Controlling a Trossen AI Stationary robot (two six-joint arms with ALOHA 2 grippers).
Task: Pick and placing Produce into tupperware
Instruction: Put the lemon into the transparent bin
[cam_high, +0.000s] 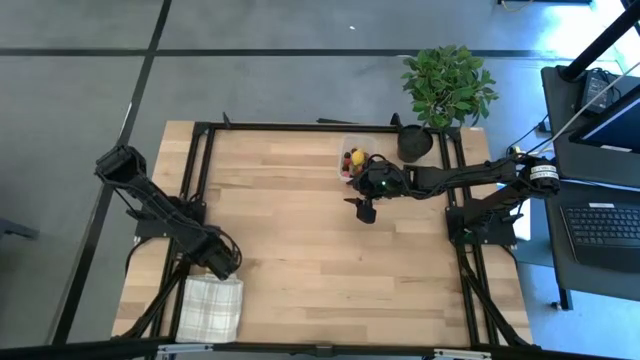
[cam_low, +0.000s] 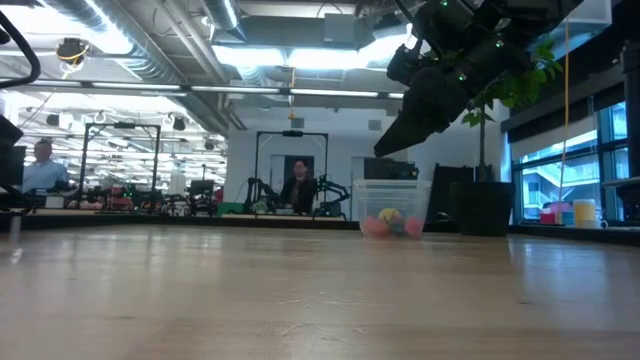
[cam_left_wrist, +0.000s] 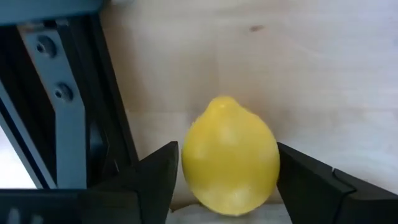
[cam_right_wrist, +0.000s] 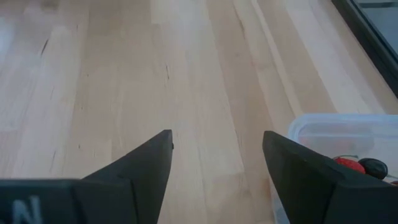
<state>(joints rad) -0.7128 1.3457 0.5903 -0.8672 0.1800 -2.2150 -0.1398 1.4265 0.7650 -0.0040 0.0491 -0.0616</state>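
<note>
While the lemon sits between the left fingers, these entries go view by view.

High view, left gripper (cam_high: 222, 262): low over the near-left of the table (cam_high: 300, 250), just beside the checked cloth (cam_high: 212, 308); the lemon cannot be made out from here.
High view, right gripper (cam_high: 366, 208): hangs just in front of the clear box (cam_high: 352, 152), which stands at the far edge near the potted plant (cam_high: 445, 85); fruit already lies in the box.
High view, risk: box and left gripper are well apart, so a weak hold would likely drop the lemon on the way across.
Low view, box (cam_low: 392, 208): on the table, yellow and pink pieces inside; the right gripper (cam_low: 400, 135) hangs above and just in front of it, empty.
Low view, risk: the right arm crowds the box and could block or be struck by the incoming left arm.
Left wrist view, lemon (cam_left_wrist: 230, 155): between the spread fingers (cam_left_wrist: 158, 180), each tip at or just beside its skin; a firm pinch cannot be confirmed.
Left wrist view, risk: round, smooth skin may squirt out as the jaws close, or roll against the frame rail (cam_left_wrist: 59, 112).
Right wrist view, right fingers (cam_right_wrist: 146, 163): spread, holding nothing, above bare wood; box corner (cam_right_wrist: 329, 130) with red and dark fruit beside one tip.
Right wrist view, risk: a low move could nudge the light box.
</note>
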